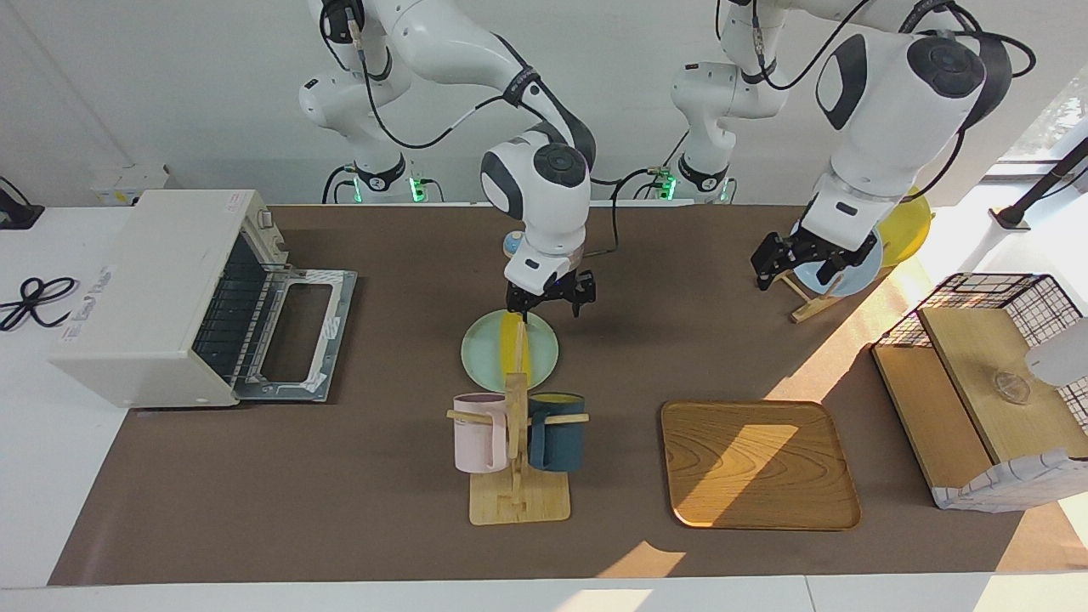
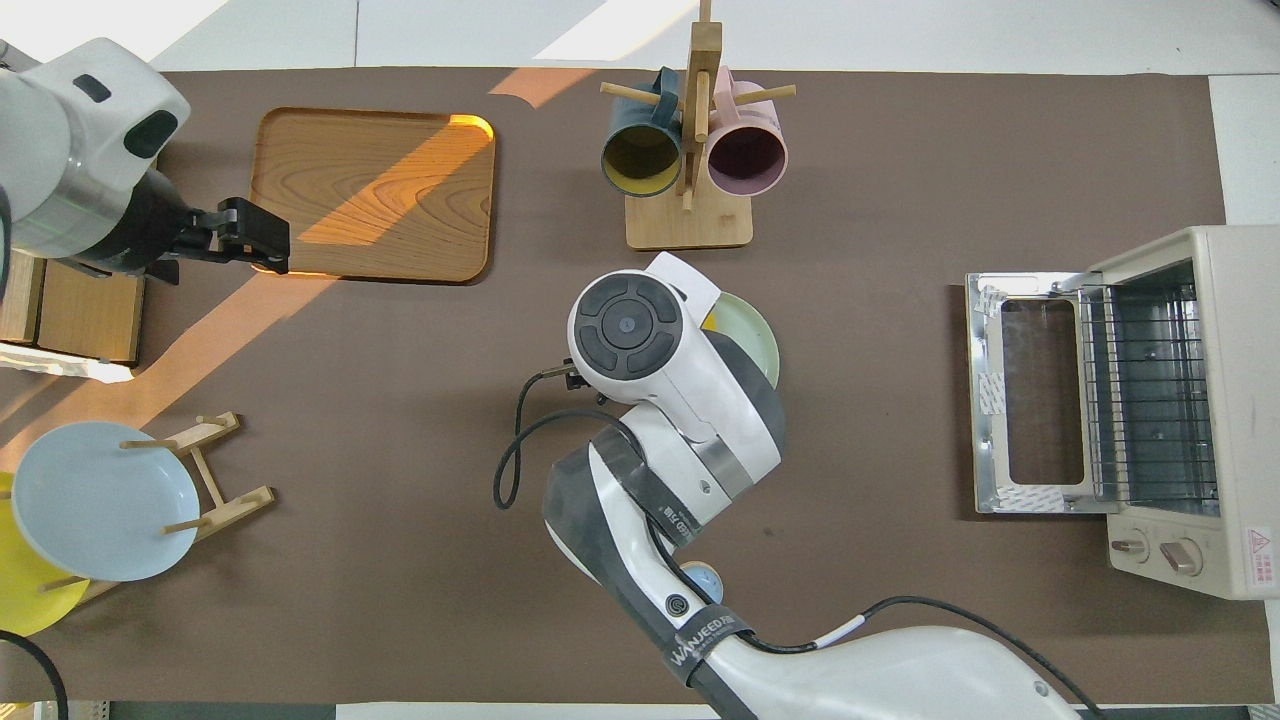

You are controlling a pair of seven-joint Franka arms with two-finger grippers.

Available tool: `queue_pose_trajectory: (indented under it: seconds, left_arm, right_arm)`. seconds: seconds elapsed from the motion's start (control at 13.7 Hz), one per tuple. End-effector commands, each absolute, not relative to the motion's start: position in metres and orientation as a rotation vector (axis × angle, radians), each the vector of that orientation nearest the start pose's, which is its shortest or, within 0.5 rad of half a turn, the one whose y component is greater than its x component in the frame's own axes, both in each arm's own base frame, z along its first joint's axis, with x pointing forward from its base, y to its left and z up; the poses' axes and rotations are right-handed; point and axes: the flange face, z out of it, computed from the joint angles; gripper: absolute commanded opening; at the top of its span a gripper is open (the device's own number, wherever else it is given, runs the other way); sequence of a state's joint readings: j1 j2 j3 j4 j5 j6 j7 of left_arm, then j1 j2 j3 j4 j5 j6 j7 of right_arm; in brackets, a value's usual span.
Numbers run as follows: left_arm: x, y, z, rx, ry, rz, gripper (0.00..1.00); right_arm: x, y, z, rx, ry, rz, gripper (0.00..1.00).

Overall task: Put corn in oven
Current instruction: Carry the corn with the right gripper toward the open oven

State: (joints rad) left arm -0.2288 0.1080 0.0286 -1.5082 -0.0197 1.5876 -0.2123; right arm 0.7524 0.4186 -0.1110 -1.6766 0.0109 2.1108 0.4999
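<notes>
**Yellow corn on the plate under the right gripper**

Facing view: the right gripper hangs just over the corn, fingers spread apart, one tip down at the cob's end. The corn lies on a pale green plate with the mug rack beside it. The oven stands toward the right arm's end, door dropped open. The left gripper moves, fingers apart, by the dish rack.

Overhead view: the right arm covers its own gripper and most of the plate (only a yellow sliver shows). The left gripper is above the tray edge. The oven's wire shelf is bare.
</notes>
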Motion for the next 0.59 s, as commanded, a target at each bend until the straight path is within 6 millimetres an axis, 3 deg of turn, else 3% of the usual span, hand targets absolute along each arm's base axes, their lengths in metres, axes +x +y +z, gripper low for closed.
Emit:
queue_pose_trajectory:
  seconds: [0.0,0.15,0.22,0.37,0.51]
  left_arm:
    - [0.549,-0.112,0.608,-3.127,0.029,0.101,1.00]
    - [0.534,-0.109,0.608,-3.125,0.034,0.115,1.00]
    - [0.530,-0.109,0.603,-3.124,0.031,0.122,1.00]
    - [0.530,-0.110,0.598,-3.131,0.048,0.083,1.00]
    - [0.536,-0.102,0.598,-3.137,0.086,0.048,1.00]
  right_arm:
    - [0.517,0.407,0.339,-3.175,-0.279,-0.061,1.00]
    - [0.512,0.400,0.327,-3.178,-0.302,-0.054,0.98]
    - [0.511,0.400,0.326,-3.167,-0.308,-0.078,0.80]
    - [0.508,0.399,0.321,-3.164,-0.311,-0.082,0.58]
    - [0.500,0.400,0.314,-3.152,-0.318,-0.099,0.54]
